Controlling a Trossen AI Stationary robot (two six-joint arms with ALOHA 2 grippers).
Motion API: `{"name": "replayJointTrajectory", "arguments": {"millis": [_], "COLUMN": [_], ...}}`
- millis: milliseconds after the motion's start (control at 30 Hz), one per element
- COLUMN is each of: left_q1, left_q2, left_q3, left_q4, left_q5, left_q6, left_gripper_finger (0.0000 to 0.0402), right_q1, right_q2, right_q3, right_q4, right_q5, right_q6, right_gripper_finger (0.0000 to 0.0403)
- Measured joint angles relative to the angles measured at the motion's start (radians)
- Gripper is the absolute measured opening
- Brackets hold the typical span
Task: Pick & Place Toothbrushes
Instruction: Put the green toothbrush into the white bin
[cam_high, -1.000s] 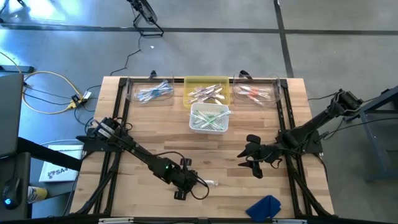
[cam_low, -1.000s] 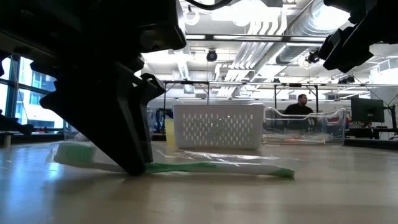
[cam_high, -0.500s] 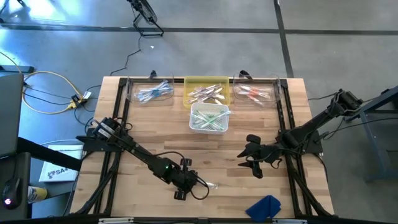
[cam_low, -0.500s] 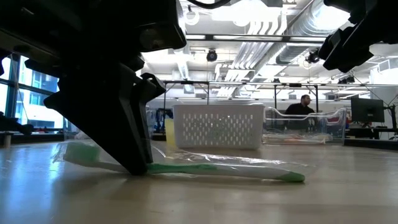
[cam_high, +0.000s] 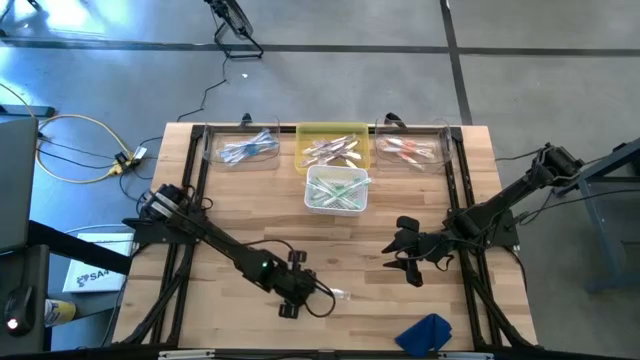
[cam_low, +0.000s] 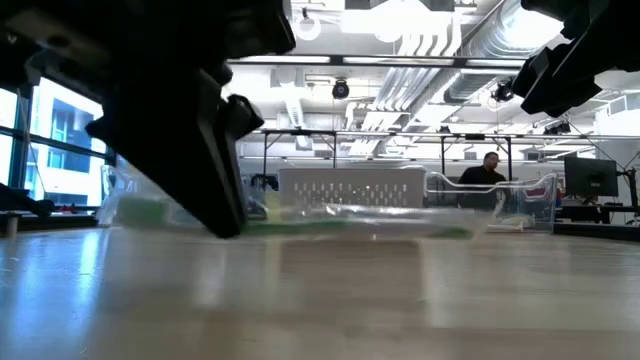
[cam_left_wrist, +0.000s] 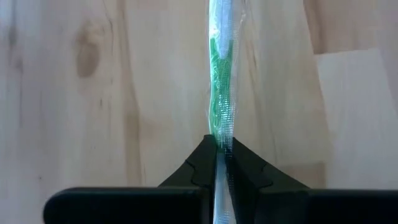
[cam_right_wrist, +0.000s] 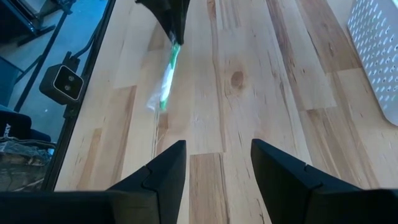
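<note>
My left gripper is near the table's front middle, shut on a green and white toothbrush in a clear wrapper. The toothbrush also shows in the low view, the left wrist view and the right wrist view. My right gripper hangs open and empty above the table right of centre, its fingers about half spread. Other toothbrushes lie in the white basket and the three bins at the far edge. My left gripper pinches the wrapped toothbrush between its two fingers at a spot some way in from one end. The fingers come from above, slanting down, and lie across it. The toothbrush hangs about level, clear of the table, its longer part sticking out toward the table's right.
A clear bin, a yellow bin and another clear bin stand along the far edge, with the white basket in front of the yellow one. A blue cloth lies at the front right. Bare wood lies between the grippers.
My left gripper has gone up with the toothbrush. The toothbrush lay on the table a second ago, then shifted a little toward the right, and now hangs level, lifted clear of the wood. My right arm has kept still.
</note>
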Motion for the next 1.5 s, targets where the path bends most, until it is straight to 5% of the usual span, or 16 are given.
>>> {"name": "replayJointTrajectory", "arguments": {"millis": [533, 1500], "left_q1": [0.056, 0.487], "left_q2": [-0.135, -0.212], "left_q3": [0.003, 0.004], "left_q4": [0.007, 0.194], "left_q5": [-0.124, -0.126], "left_q6": [0.085, 0.367], "left_gripper_finger": [0.0019, 0.0019], "right_q1": [0.0, 0.0], "right_q2": [0.0, 0.0], "right_q3": [0.0, 0.0], "right_q4": [-0.002, -0.008], "right_q5": [0.0, 0.0], "right_q6": [-0.007, -0.008], "right_gripper_finger": [0.0174, 0.0174]}}
